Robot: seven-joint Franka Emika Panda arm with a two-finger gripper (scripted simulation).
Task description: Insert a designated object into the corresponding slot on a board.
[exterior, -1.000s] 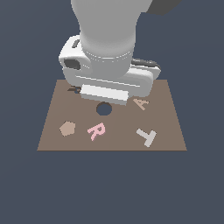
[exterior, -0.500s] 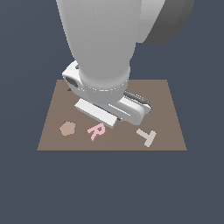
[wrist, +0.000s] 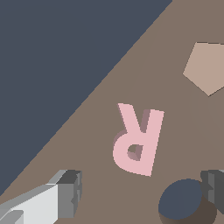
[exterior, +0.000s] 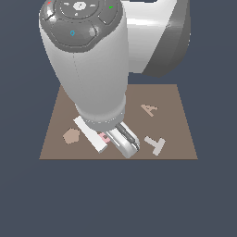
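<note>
Exterior view: my arm fills frame, gripper (exterior: pixel 107 139) low over board (exterior: pixel 171 139); pink R (exterior: pixel 105 137) peeks out under it, mostly hidden; pentagon (exterior: pixel 71 136) beside it, T (exterior: pixel 156 144) and A (exterior: pixel 148 109) well apart on other side

Wrist view: fingers (wrist: pixel 70 192) spread wide, released, nothing held; R (wrist: pixel 137 138) flat on board (wrist: pixel 100 113), between fingers; round hole (wrist: pixel 180 199) just beside R; R slot not seen
</note>
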